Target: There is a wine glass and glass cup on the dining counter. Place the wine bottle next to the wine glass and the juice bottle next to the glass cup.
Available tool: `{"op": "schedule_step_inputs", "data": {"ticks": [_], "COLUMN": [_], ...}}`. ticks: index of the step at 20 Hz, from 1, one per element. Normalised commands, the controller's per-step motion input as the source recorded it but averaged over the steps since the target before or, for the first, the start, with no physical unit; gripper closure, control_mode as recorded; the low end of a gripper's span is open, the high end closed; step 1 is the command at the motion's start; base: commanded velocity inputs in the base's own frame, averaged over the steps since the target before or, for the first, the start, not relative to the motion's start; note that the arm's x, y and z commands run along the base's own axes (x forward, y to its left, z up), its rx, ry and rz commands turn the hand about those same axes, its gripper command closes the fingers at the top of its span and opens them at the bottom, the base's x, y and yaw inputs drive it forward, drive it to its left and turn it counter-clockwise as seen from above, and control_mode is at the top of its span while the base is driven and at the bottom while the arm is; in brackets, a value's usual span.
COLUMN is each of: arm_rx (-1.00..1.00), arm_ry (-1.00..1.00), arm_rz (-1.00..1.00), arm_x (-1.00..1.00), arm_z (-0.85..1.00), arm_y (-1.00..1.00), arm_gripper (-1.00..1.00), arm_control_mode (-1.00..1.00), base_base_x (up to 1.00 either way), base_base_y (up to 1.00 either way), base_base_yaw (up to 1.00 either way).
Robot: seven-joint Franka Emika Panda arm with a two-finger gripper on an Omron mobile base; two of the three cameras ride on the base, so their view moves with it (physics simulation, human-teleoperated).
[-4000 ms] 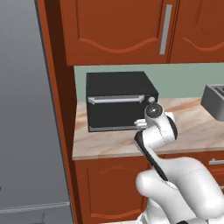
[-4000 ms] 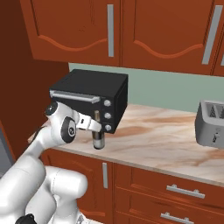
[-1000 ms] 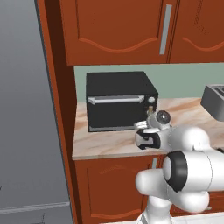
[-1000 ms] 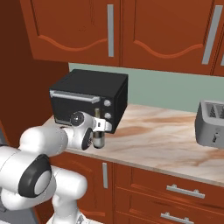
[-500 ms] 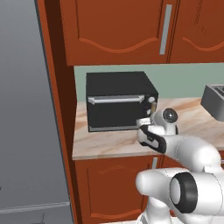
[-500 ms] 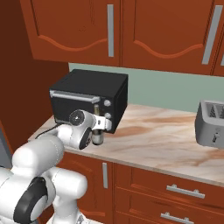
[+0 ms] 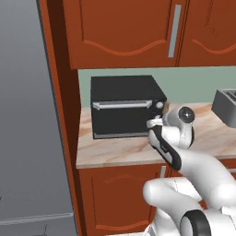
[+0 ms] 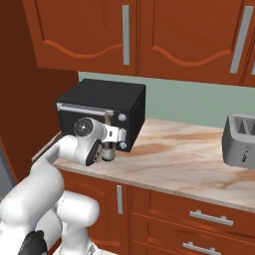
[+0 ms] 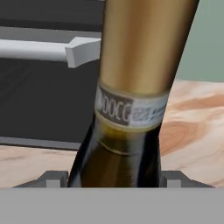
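Straddling the wine bottle (image 9: 131,87), claw (image 9: 114,178) beside oven (image 7: 122,106).

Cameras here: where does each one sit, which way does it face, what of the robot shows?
Left base view: behind the arm, left side, facing the black oven; arm rises from lower right.
Right base view: behind, right side, same oven and toaster; arm from lower left.
Hand view: on the hand, looking along the gripper at the wine bottle, fingertips flanking it.
Shared: oven, marble counter.

wine bottle (image 9: 131,87): one, centre of the hand view
toaster oven (image 7: 124,106): one, black, centre
toaster (image 8: 240,139): one, grey, right edge
marble counter (image 8: 189,159): one
upper cabinet doors (image 8: 189,35): three
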Motion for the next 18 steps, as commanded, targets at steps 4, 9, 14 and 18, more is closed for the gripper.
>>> {"op": "schedule_step_inputs", "data": {"ticks": [4,9,14,18], "arm_rx": [0.0,0.0,0.0,0.02], "arm_ry": [-0.09,-0.04,0.0,0.07], "arm_rz": [0.0,0.0,-0.02,-0.05], "arm_x": [-0.49,-0.54,-0.48,-0.14], "arm_z": [0.3,0.17,0.11,0.15], "arm_y": [0.05,0.11,0.1,0.0], "arm_gripper": [1.0,1.0,1.0,1.0], "arm_control_mode": [-1.0,-1.0,-1.0,-1.0], "base_base_x": [0.0,0.0,0.0,0.0], "base_base_y": [0.0,0.0,0.0,0.0], "base_base_yaw": [0.0,0.0,0.0,0.0]}}
